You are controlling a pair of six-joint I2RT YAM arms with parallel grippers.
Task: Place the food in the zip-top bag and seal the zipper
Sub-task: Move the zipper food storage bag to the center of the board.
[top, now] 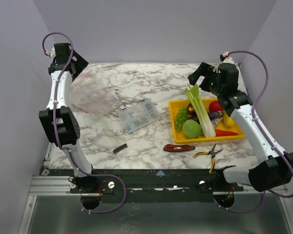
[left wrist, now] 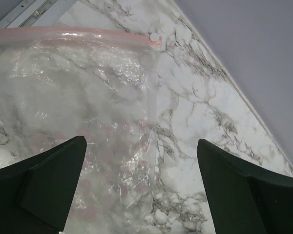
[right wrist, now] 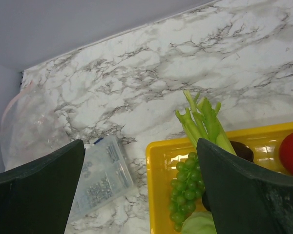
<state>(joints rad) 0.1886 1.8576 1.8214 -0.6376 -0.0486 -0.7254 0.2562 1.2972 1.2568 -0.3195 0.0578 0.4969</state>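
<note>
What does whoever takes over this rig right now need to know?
Left gripper: open, empty, hovering over the zip-top bag.
Right gripper: open, empty, near the far-left corner of the yellow tray.
Food: all in the tray: celery, grapes, cabbage, tomato, eggplant, yellow fruit, chili.
Bag: lies flat at far left, with the zipper along one edge. I cannot tell whether the mouth is open.
Done: nothing bagged.
Left: move every food piece into the bag, then seal the zipper.
</note>
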